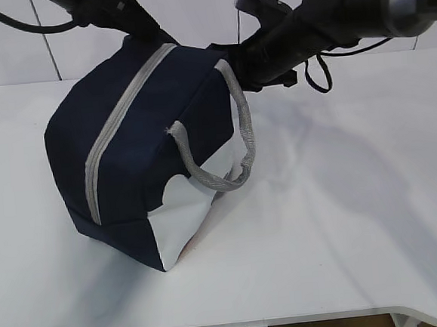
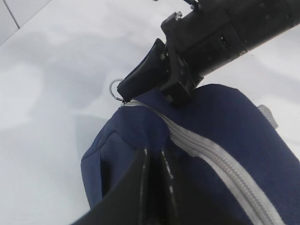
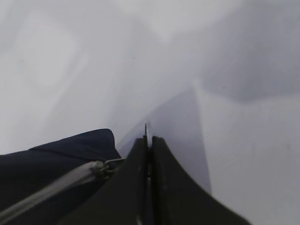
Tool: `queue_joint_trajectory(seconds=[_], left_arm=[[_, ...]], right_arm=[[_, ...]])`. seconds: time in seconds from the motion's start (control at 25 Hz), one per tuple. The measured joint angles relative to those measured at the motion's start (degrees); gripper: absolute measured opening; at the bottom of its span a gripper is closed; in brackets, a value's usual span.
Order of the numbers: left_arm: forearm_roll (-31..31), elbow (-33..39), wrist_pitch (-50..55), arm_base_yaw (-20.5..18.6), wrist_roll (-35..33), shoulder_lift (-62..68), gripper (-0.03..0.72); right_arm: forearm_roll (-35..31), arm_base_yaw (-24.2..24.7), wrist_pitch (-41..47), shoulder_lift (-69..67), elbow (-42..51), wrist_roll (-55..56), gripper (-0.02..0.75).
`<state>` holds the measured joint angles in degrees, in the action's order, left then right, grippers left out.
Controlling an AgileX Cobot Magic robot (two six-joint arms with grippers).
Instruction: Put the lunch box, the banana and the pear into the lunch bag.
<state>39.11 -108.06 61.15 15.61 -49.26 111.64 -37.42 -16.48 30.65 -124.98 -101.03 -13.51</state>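
On table, centre-left: lunch bag (image 1: 138, 151), navy, boxy, white front panel w/ a curved top edge, facing cam.
Table (image 1: 344, 222): white top, front edge visible at bottom of ext view.
Zipper (image 1: 121, 126): grey, runs along bag top from far end down the near end; looks zipped along all the length visible.
Strap handle (image 1: 236, 143): grey, loops off bag's right side, hangs down over the white panel.
Ring pull (image 2: 115, 89): small metal ring at far end of zipper, in L wrist view just beside R gripper's tip.
R gripper (image 3: 149, 145): fingers pressed tight together, pinching the ring pull's wire at zipper's end; R arm (image 1: 328, 15) comes in from upper right behind bag.
L gripper (image 2: 154, 161): jaws nearly closed, tips down against navy fabric beside zipper near bag's end; cannot tell if fabric is actually pinched.
L arm (image 1: 112, 13): enters from upper left, gripper seen at bag's top far edge in ext view.
Lunch box, banana, pear: not seen in any view.
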Motion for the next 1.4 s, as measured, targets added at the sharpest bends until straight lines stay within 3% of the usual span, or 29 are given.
queue_joint_trajectory(seconds=[0.28,0.56,0.68,0.88,1.08,1.4], left_arm=[[0.00,0.00,0.00,-0.09,0.00,0.00,0.006],[0.00,0.00,0.11,-0.09,0.00,0.00,0.006],[0.12,0.00,0.20,-0.09,0.00,0.00,0.006],[0.23,0.00,0.32,-0.09,0.00,0.00,0.006],[0.31,0.00,0.32,-0.09,-0.13,0.00,0.006],[-2.46,0.00,0.10,-0.09,5.65,0.00,0.018]], right_arm=[[0.94,0.14,1.93,-0.36,-1.05,0.00,0.024],[2.12,0.44,3.07,-0.72,-1.05,0.00,0.319],[2.48,0.53,3.18,-0.35,-1.05,0.00,0.394],[5.23,0.53,3.67,2.15,-1.05,-0.10,0.420],[12.39,0.53,6.31,6.13,-1.05,-0.10,0.421],[22.12,0.53,18.77,10.30,-2.89,-0.19,0.421]])
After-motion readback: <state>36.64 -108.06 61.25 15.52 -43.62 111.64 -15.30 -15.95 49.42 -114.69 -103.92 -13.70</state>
